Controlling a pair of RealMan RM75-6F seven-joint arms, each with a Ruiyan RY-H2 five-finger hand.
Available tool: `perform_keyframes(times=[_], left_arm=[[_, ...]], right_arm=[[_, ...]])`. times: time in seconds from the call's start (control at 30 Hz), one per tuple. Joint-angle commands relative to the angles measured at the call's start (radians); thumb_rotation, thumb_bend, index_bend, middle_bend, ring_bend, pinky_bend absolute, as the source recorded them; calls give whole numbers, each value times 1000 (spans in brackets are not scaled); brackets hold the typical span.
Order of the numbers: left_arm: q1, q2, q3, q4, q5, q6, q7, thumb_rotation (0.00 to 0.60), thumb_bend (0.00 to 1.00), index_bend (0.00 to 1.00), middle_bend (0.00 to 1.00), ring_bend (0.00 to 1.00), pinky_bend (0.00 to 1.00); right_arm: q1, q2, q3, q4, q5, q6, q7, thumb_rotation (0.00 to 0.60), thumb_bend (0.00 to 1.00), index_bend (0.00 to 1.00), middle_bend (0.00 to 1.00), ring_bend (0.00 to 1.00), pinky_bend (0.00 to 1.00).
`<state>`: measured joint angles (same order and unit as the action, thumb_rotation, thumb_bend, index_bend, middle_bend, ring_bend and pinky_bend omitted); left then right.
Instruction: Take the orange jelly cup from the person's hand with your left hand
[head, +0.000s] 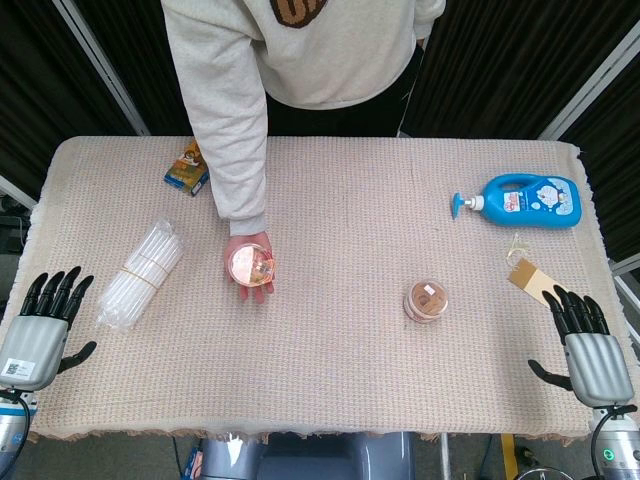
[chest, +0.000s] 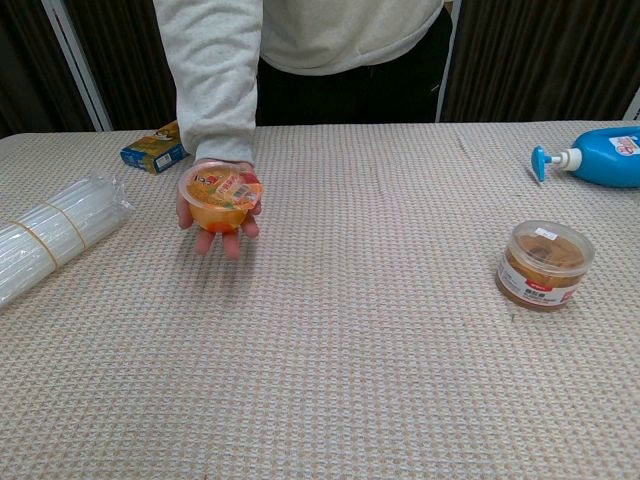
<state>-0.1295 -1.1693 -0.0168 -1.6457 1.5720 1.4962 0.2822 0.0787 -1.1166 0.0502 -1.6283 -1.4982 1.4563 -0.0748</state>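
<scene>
The orange jelly cup (head: 250, 264) (chest: 220, 199) lies in the person's upturned palm (head: 255, 285) (chest: 216, 233), held out over the left middle of the table. My left hand (head: 42, 322) hovers over the table's near left corner, fingers spread and empty, well to the left of the cup. At the near right corner my right hand (head: 585, 342) is also open and holds nothing. Neither hand appears in the chest view.
A bundle of clear straws (head: 140, 274) (chest: 50, 240) lies between my left hand and the cup. A small blue-yellow box (head: 187, 168) (chest: 152, 150) sits at the back left. A brown lidded cup (head: 426, 301) (chest: 543, 265), a blue pump bottle (head: 525, 200) (chest: 598, 158) and a tan tag (head: 527, 274) are on the right.
</scene>
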Motion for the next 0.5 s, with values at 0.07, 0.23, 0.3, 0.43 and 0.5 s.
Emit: perform_keyframes(times=[0.07, 0.23, 0.3, 0.43, 0.5], left_arm=[[1, 0, 1, -1, -1, -1, 0, 600, 202, 21, 0, 0, 0], [0, 3, 1, -4, -2, -5, 1, 600, 203, 22, 0, 0, 0], [-2, 4, 2, -4, -1, -9, 2, 600, 203, 22, 0, 0, 0], [-7, 12, 3, -11, -7, -23, 13, 600, 202, 23, 0, 0, 0], [-14, 21, -2, -21, -21, -40, 28, 600, 202, 29, 0, 0, 0]], right_arm=[[0, 0, 0, 0, 1, 0, 0, 600, 90, 52, 0, 0, 0], [0, 0, 0, -1, 0, 0, 0, 600, 89, 51, 0, 0, 0], [0, 0, 0, -1, 1, 0, 0, 600, 90, 52, 0, 0, 0], [0, 0, 0, -3, 3, -1, -2, 600, 90, 52, 0, 0, 0], [1, -2, 1, -3, 4, -4, -5, 600, 90, 52, 0, 0, 0]])
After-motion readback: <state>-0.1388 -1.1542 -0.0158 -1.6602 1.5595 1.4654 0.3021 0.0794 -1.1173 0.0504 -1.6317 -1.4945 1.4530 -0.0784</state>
